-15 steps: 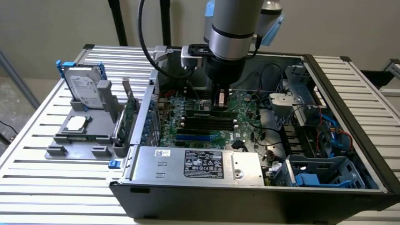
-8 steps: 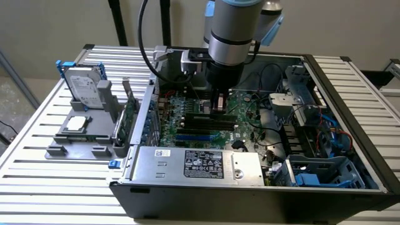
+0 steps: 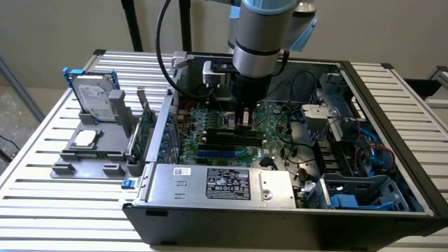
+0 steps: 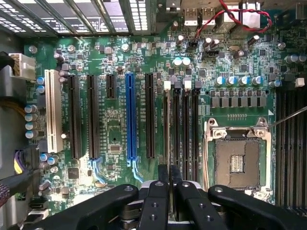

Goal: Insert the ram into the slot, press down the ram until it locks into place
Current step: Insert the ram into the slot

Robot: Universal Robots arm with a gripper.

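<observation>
Fingers (image 4: 159, 196) clenched close over the ram (image 4: 166, 129), which looks to stand edge-up in the slot (image 4: 166, 87) at the row's edge nearest the blue socket (image 4: 130, 117); I'd push straight down, evenly, no tilt, until it locks.

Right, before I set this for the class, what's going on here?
A Universal Robots arm reaches down into an open desktop PC case. Its gripper hangs over the motherboard, by the four long black memory slots that run beside the CPU socket. Whether it carries the ram stick cannot be told from these views.
</observation>
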